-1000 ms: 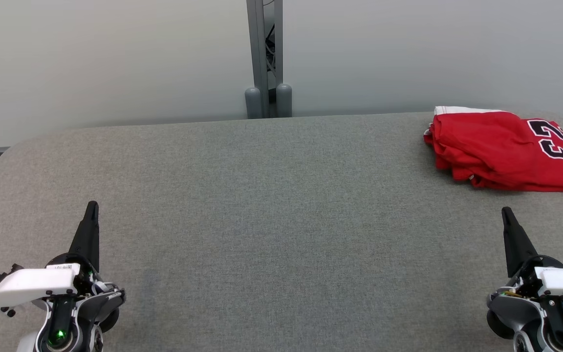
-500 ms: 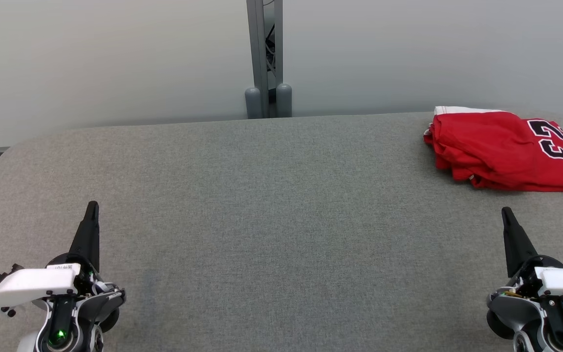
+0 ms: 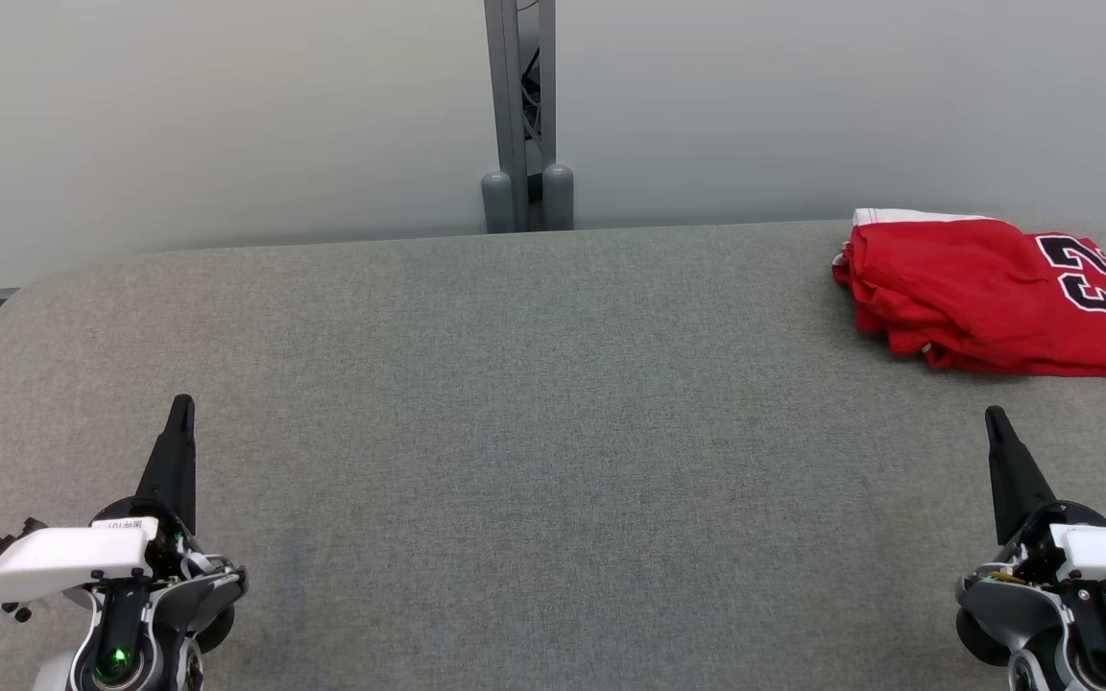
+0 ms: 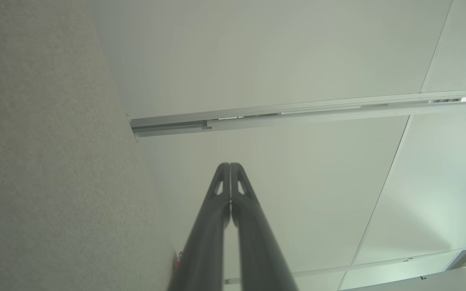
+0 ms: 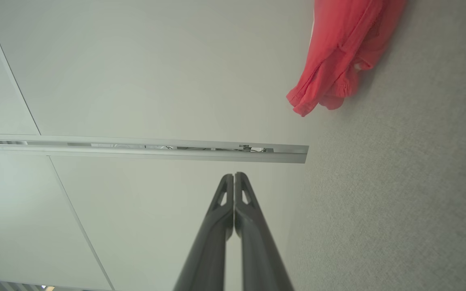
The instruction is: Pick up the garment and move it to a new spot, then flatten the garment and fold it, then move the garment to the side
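Nothing has moved since the earlier frame. Left gripper [image 3: 180, 408] and right gripper [image 3: 995, 419] rest fully closed, holding nothing, at the near corners. Folded red garment [image 3: 990, 293] lies far right on the grey table [image 3: 534, 413]. Task appears complete; no further move seems required.

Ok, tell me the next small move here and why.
Probably none beyond holding at rest: the red garment already lies folded at the table's far right corner, and both the left gripper and right gripper are shut, empty and apart from it. The task looks finished.
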